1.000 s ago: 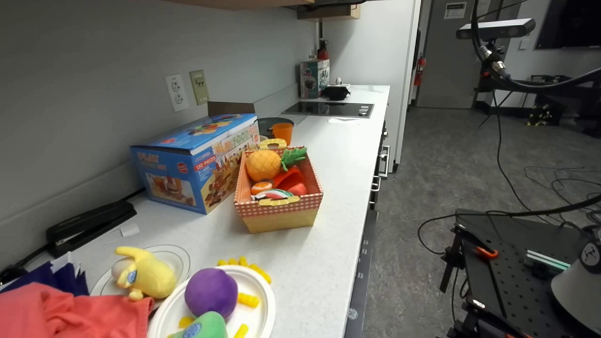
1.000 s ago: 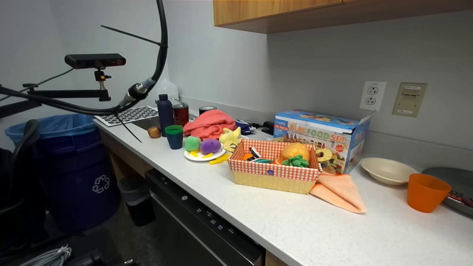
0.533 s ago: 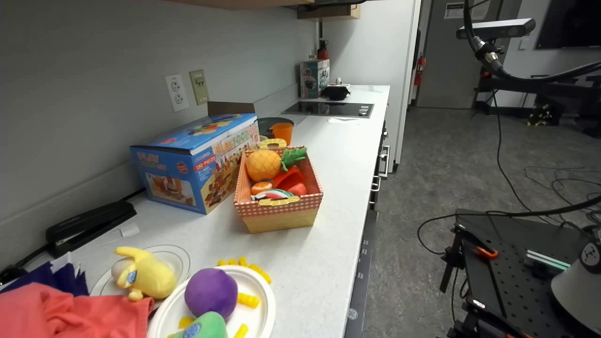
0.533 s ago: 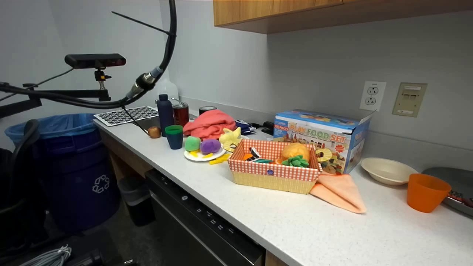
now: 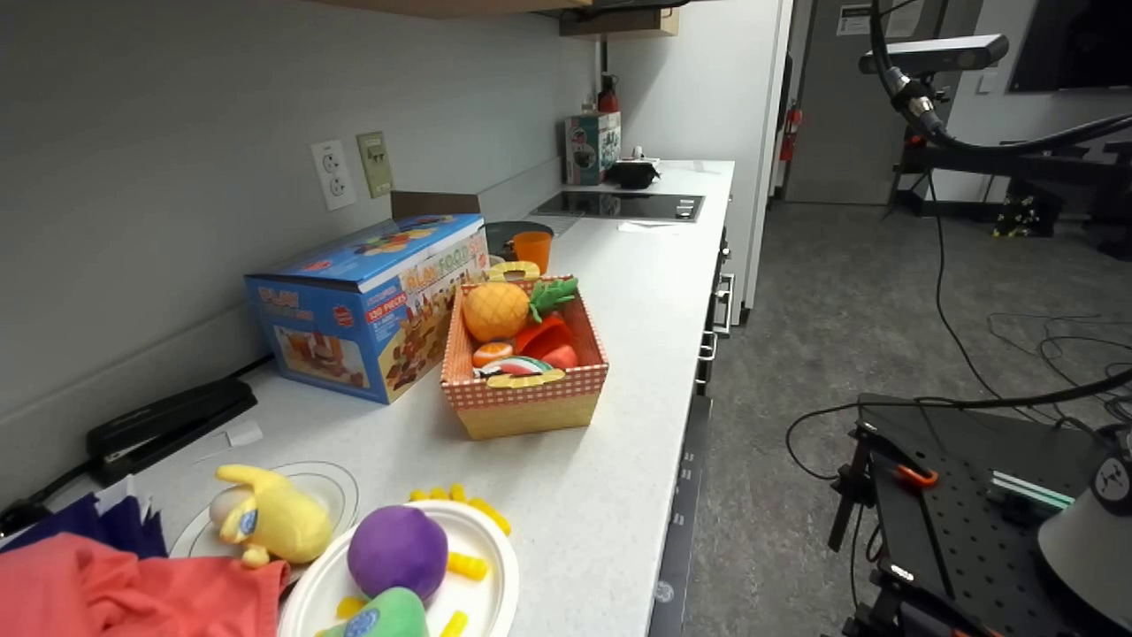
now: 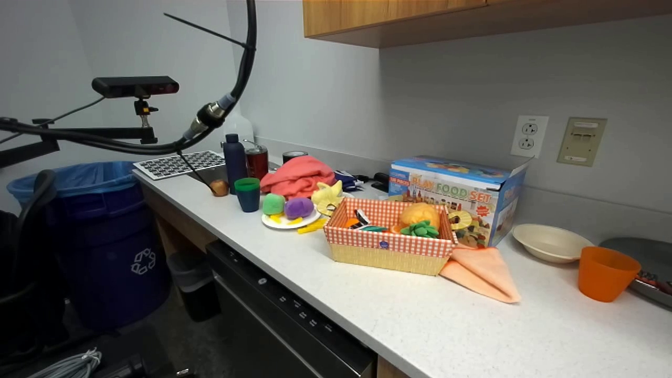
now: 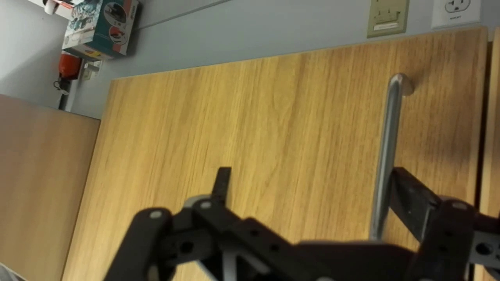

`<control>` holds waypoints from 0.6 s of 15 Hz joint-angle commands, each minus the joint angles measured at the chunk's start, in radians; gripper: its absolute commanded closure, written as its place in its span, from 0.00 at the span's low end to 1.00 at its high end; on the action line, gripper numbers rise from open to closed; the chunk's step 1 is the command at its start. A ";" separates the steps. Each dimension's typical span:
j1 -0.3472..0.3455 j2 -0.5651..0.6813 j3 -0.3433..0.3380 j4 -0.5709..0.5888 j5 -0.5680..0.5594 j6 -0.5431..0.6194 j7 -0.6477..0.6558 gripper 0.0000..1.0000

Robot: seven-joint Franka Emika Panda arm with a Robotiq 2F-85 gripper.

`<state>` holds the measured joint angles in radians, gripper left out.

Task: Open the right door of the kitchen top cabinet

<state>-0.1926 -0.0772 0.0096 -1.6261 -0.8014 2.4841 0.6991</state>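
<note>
The wooden cabinet door (image 7: pixel 273 136) fills most of the wrist view, which stands upside down. It looks flush with the neighbouring door (image 7: pixel 493 128), with a thin dark gap between them. A silver bar handle (image 7: pixel 390 128) runs down near the door's edge by that gap. My gripper (image 7: pixel 310 171) is open in front of the door. The handle lies between the fingers, right beside the right-hand finger (image 7: pixel 412 199); whether they touch I cannot tell. The left-hand finger (image 7: pixel 222 185) is well apart from it. Both exterior views show the upper cabinet's underside (image 5: pixel 442 7) (image 6: pixel 446 26), not my gripper.
Below the cabinet, a counter (image 6: pixel 399 310) holds a checkered basket (image 6: pixel 388 252), a play food box (image 6: pixel 451 194) and an orange cup (image 6: pixel 606 275). An arm cable (image 6: pixel 210 115) hangs in front. A side panel (image 7: pixel 43 183) adjoins the door in the wrist view.
The arm cable has shifted right in an exterior view and slightly left in the opposite one, slowing in the last half second. The counter items have not moved.
</note>
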 commanded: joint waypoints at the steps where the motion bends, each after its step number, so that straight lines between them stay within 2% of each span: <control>1: 0.032 0.009 -0.023 0.038 -0.024 -0.041 -0.050 0.00; 7: 0.042 0.008 -0.017 0.056 -0.092 -0.118 -0.075 0.00; 8: -0.005 -0.040 -0.020 -0.104 -0.153 -0.024 -0.002 0.00; 9: -0.004 -0.042 -0.023 -0.115 -0.157 -0.020 -0.001 0.00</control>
<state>-0.1694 -0.0780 0.0084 -1.6212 -0.8840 2.4326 0.6636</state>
